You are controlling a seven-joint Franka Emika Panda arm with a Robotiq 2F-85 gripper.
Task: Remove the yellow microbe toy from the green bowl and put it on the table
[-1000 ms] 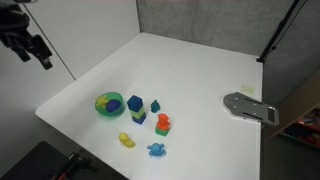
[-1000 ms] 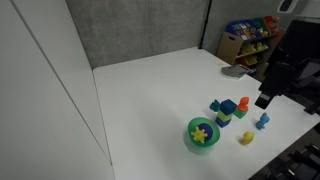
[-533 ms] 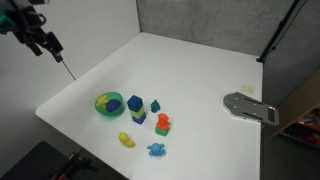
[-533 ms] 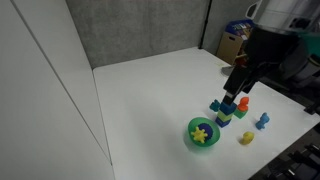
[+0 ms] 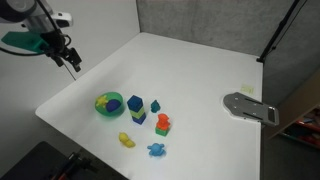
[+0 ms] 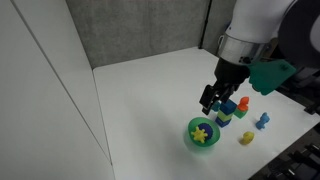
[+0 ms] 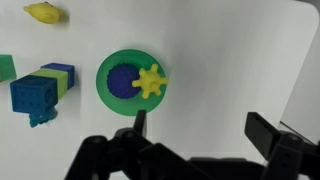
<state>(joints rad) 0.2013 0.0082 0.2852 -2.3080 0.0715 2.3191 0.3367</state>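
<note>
In an exterior view, the end effector (image 5: 69, 60) hangs in the air over the far-left side of the white tabletop (image 5: 200, 70), well apart from everything on it. The green bowl (image 5: 108, 105) sits near the front edge, and the yellow microbe toy (image 5: 102, 100) is inside it, next to a blue piece (image 5: 114, 104). Just beside the bowl there's a little cluster of blocks (image 5: 137, 110), then an orange toy (image 5: 163, 124). An elongated yellow toy (image 5: 126, 139) and a blue toy (image 5: 157, 150) lie closer to the edge. Off on its own sits a grey metal plate (image 5: 250, 106).

From the other side, in an exterior view, the end effector (image 6: 211, 102) is up above the green bowl (image 6: 203, 134), not touching it. The yellow microbe toy (image 6: 202, 131) shows up nicely in the middle of the bowl. The blocks (image 6: 225, 116) are partly hidden behind the arm.

The wrist view settles it. The end effector (image 7: 198, 122) is spread wide with nothing between its fingers (image 7: 140, 126). Looking down, the green bowl (image 7: 112, 62) is right there, with the yellow microbe toy (image 7: 151, 81) lying on its right half, touching the blue piece (image 7: 124, 82). The toy's lumpy arms reach toward the rim. The blocks (image 7: 40, 92) sit left of the bowl, and the elongated yellow toy (image 7: 44, 12) is at the top left.
</note>
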